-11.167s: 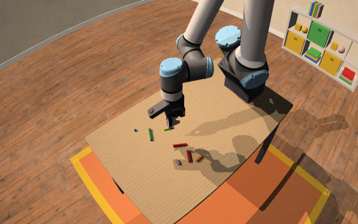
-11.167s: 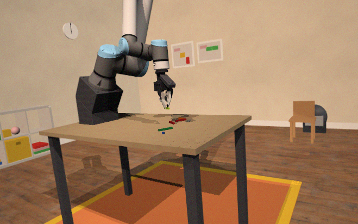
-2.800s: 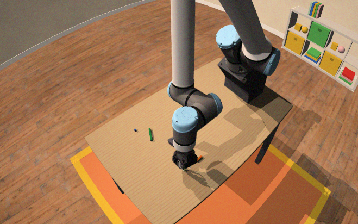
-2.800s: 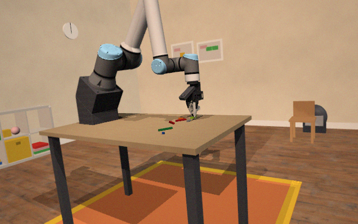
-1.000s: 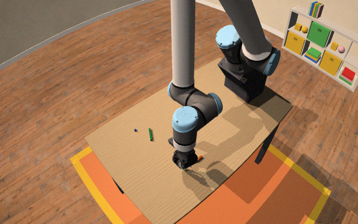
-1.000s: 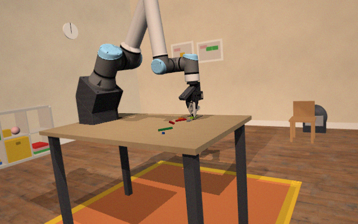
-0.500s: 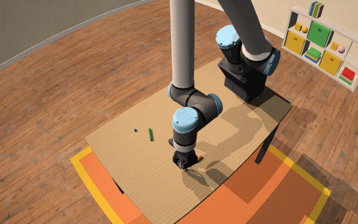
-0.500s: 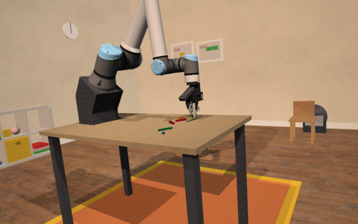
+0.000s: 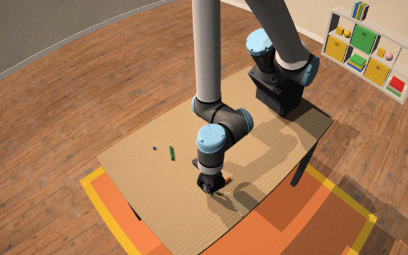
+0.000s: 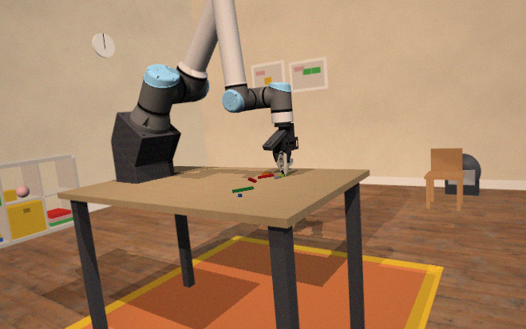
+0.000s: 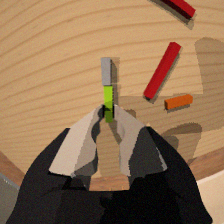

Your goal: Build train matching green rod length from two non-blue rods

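Observation:
My gripper [image 11: 108, 105] is shut on the near end of a lime rod [image 11: 107, 102], low over the table. The lime rod's far end meets a grey rod [image 11: 106, 71], and the two lie in one straight line. A red rod [image 11: 162, 70] lies tilted to the right of them. A second red rod [image 11: 179, 7] is at the top right and a short orange rod [image 11: 178, 102] sits right of my fingers. The green rod [image 9: 171, 153] and a small blue rod [image 9: 154, 148] lie apart, further left on the table. In the exterior view the gripper [image 10: 283, 168] stands at the table's far side.
The arm's base [image 9: 278, 88] stands at the table's back corner. The table's edge is near the gripper in the top view. A shelf [image 9: 373, 54] with coloured boxes stands off the table, and a chair [image 10: 444, 171] stands at the far wall.

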Controlling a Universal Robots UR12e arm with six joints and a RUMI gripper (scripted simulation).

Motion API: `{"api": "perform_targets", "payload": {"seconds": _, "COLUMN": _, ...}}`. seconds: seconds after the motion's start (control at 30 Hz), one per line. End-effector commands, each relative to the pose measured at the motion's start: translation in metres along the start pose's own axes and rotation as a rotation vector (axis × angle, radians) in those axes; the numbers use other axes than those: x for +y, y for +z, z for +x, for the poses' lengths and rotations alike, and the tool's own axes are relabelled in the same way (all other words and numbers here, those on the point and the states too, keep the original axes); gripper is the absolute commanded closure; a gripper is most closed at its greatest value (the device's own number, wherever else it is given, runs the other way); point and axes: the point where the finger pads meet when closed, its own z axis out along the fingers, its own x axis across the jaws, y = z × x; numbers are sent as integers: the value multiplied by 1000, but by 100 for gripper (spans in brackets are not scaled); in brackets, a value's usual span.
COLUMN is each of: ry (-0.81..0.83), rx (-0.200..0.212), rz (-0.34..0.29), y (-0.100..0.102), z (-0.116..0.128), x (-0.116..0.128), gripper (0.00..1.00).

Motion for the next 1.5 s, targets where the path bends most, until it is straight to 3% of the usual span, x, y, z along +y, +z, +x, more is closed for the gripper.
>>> {"api": "perform_targets", "payload": {"seconds": 0.0, "ry": 0, "rx": -3, "rz": -1, "y": -1, "z": -2, "x": 0, "gripper": 100}}
{"api": "perform_targets", "payload": {"seconds": 0.97, "ry": 0, "rx": -3, "rz": -1, "y": -1, "z": -2, "x": 0, "gripper": 100}}
{"api": "perform_targets", "payload": {"seconds": 1.47, "ry": 0, "rx": -3, "rz": -1, "y": -1, "z": -2, "x": 0, "gripper": 86}}
